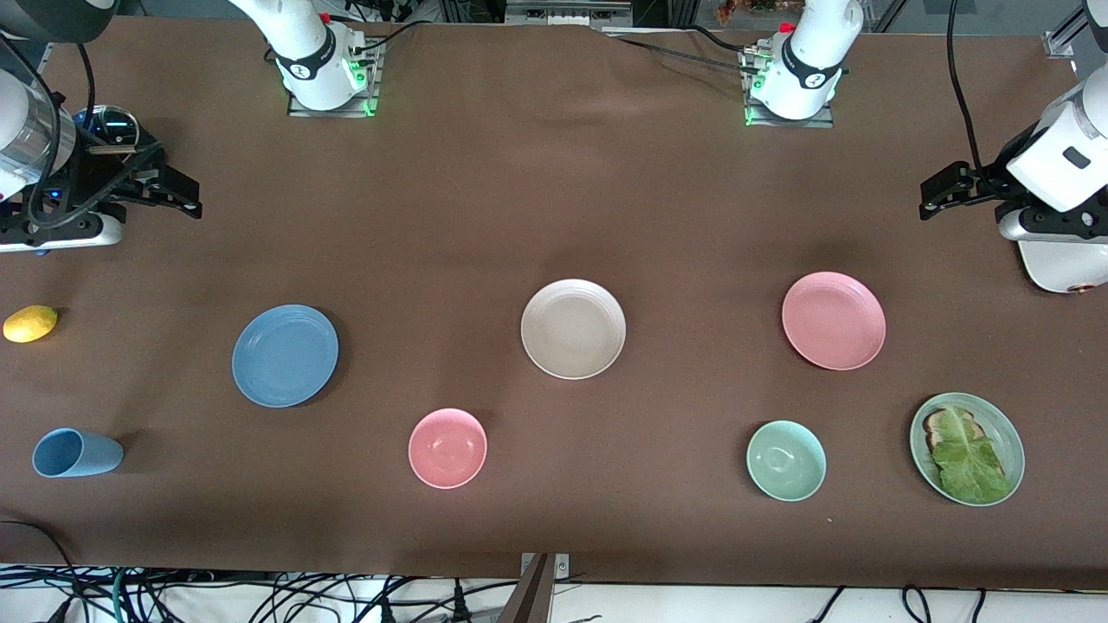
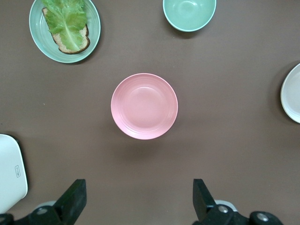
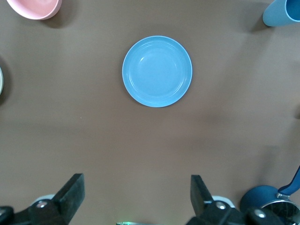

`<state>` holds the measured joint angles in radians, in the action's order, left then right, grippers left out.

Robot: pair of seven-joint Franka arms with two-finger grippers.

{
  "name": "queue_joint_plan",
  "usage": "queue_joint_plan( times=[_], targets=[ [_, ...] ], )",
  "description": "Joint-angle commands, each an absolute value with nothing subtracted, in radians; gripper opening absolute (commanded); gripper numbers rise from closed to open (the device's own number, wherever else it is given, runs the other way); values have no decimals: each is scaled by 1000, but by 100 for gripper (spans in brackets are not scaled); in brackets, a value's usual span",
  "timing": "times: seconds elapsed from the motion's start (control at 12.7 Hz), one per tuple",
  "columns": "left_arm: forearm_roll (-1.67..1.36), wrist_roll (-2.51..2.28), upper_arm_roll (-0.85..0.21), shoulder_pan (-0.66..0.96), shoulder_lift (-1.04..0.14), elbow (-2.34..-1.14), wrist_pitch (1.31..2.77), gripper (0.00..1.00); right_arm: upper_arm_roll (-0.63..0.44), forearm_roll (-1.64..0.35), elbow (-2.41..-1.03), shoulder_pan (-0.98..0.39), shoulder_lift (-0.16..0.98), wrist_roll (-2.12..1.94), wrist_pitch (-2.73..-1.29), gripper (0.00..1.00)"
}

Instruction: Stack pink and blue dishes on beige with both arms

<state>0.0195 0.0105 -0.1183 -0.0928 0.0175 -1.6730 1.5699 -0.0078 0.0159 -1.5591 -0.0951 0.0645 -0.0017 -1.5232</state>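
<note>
The beige plate (image 1: pixel 573 328) lies in the middle of the table; its edge shows in the left wrist view (image 2: pixel 293 93). The blue plate (image 1: pixel 285 355) (image 3: pixel 157 71) rests toward the right arm's end and the pink plate (image 1: pixel 834 320) (image 2: pixel 144 106) toward the left arm's end. All three sit flat, apart and bare. My right gripper (image 1: pixel 177 190) (image 3: pixel 137 185) hangs open and empty above the table at the right arm's end. My left gripper (image 1: pixel 930 195) (image 2: pixel 139 187) hangs open and empty at the left arm's end, with the pink plate in its view.
Nearer the front camera sit a pink bowl (image 1: pixel 447 447), a pale green bowl (image 1: pixel 786 460), a green plate (image 1: pixel 995 415) with bread and lettuce, and a blue cup (image 1: pixel 76 452) standing upright. A lemon (image 1: pixel 30 324) and a blue pot (image 3: pixel 262 199) lie at the right arm's end. A white object (image 1: pixel 1060 264) sits under the left arm.
</note>
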Motion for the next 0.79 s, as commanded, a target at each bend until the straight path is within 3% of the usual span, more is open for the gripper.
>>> queue_joint_plan(
  times=[0.0, 0.71],
  targets=[
    [2, 29, -118, -92, 5, -1646, 1565, 100, -2, 12, -1588, -92, 37, 11, -1539, 100],
    [2, 29, -118, -91, 3, -1646, 1565, 100, 0, 12, -1588, -92, 37, 11, -1560, 100]
  ],
)
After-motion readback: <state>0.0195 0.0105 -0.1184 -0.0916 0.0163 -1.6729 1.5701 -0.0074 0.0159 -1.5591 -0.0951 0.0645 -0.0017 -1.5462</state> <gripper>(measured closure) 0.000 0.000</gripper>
